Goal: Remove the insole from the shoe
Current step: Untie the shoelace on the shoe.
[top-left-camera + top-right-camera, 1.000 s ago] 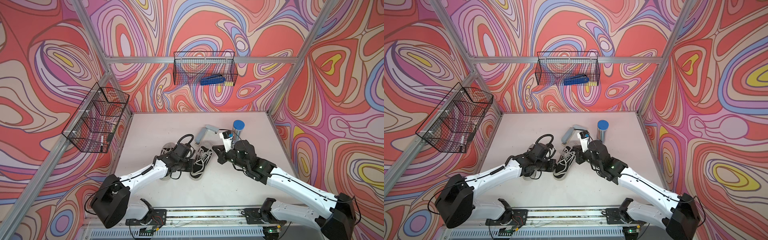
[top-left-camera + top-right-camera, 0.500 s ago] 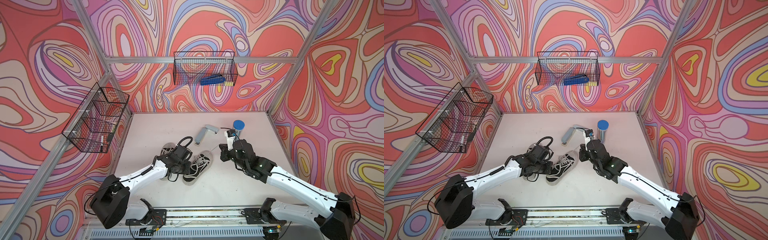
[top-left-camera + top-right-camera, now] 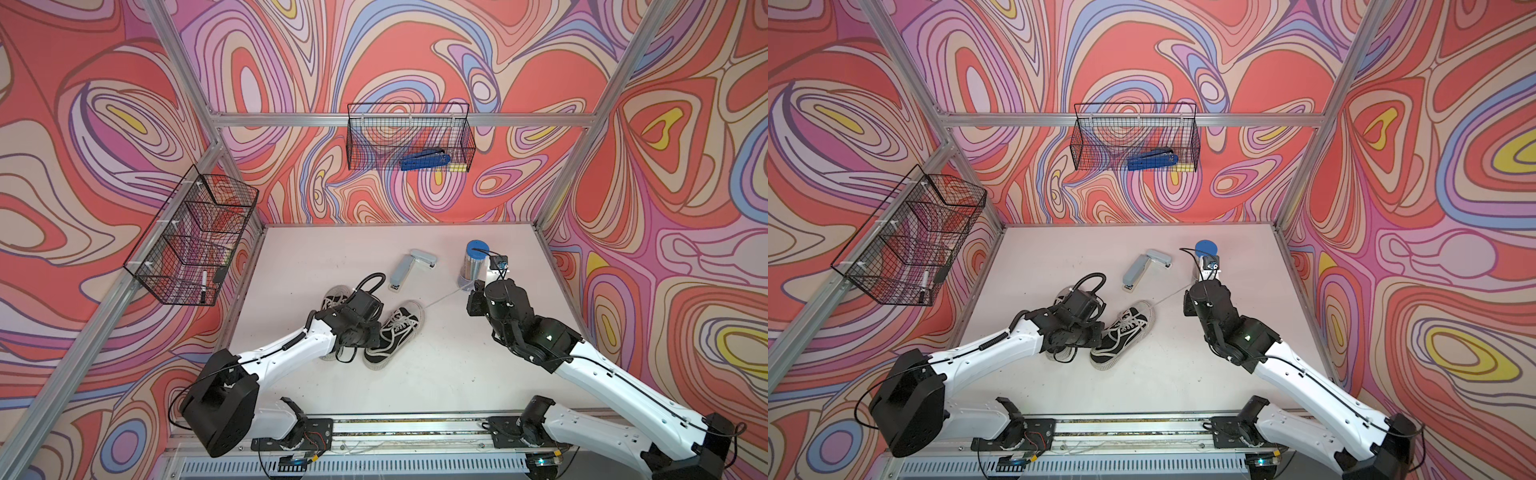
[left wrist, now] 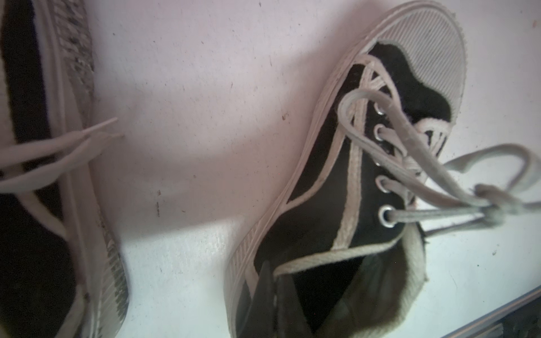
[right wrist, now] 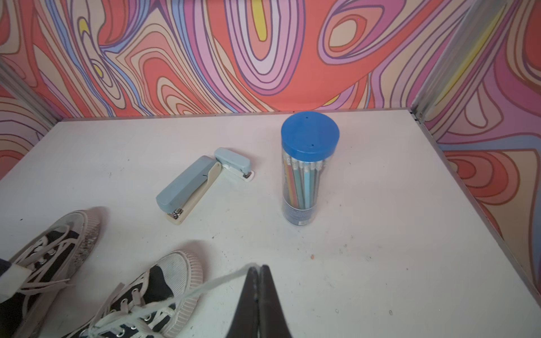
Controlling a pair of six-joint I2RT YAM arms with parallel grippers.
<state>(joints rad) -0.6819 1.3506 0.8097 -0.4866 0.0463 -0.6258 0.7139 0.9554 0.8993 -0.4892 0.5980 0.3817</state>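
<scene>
**Taut lace (image 3: pixel 444 298) could drag the shoe (image 3: pixel 397 332)**

Top views: the black canvas shoe lies on the bench (image 3: pixel 436 374), its thin lace stretched straight. If I pull harder, I judge the knot cinches or the shoe skids.

Left wrist: my left gripper (image 4: pixel 273 282) is pinched together on the soft heel collar with its frayed white binding. It could slip off. The insole is hidden in the dark interior, and I judge it not yet out.

Right wrist: my right gripper (image 5: pixel 259 270) is clamped on the flat woven lace. The tall plastic pencil tube (image 5: pixel 307 175) nearby could topple if I swing.
</scene>
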